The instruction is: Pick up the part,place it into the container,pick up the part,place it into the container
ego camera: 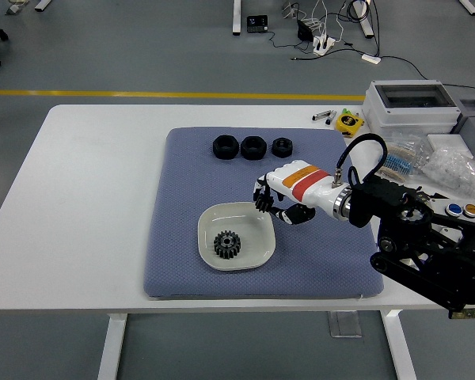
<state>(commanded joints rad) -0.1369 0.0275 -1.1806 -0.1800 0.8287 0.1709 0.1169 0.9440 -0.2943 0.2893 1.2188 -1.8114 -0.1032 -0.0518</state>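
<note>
Right hand (pixel 275 199) hovers just past the white dish's (pixel 236 235) far-right rim, fingers curled; it holds a black gear. 1 gear (pixel 226 245) sits in the dish, 3 black nuts (pixel 251 146) lined up far on the blue mat (pixel 182 182), likely staged for picking

No text, label, brand, number or sign can be read anywhere in the head view. The small dark device (pixel 258 23) on the floor at the top centre of the frame shows a lit face, but it is too small to make out. The orange and red bands on the right hand (pixel 283 195) carry no lettering.
</note>
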